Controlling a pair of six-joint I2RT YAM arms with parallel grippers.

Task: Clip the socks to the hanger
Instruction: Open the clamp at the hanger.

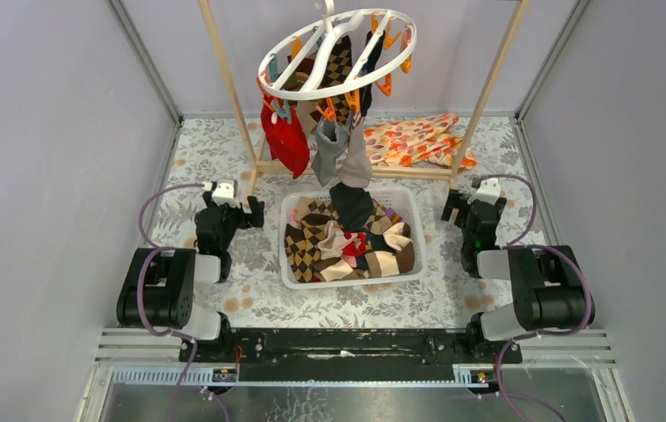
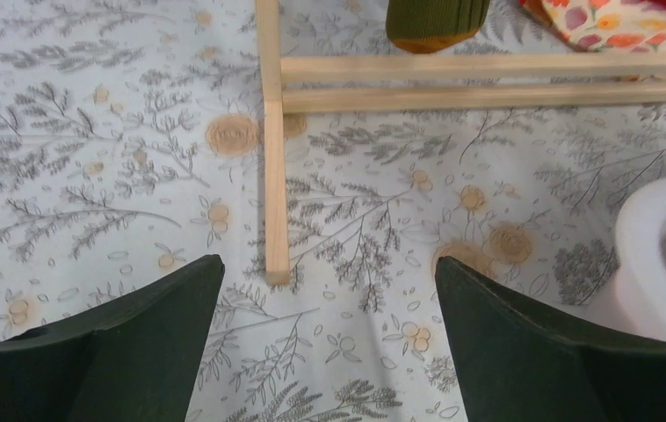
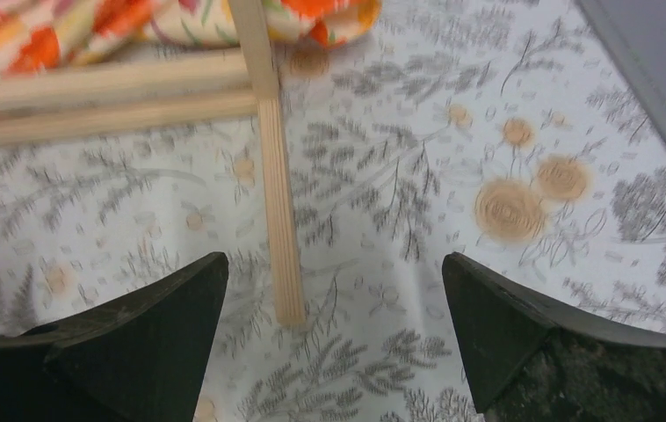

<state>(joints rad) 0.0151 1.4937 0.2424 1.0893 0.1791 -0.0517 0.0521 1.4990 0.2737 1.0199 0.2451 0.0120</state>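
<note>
Hanging from the wooden rack (image 1: 226, 79), the hanger (image 1: 336, 48) carries several socks (image 1: 287, 136), with more piled in the white basket (image 1: 347, 280) below. The left gripper (image 2: 329, 272) and right gripper (image 3: 334, 268) flank the basket, jaws wide apart, empty.

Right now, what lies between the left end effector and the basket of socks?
Only bare floral table cover. The top view shows nothing between the left end effector and the white basket; the left wrist view agrees.
</note>
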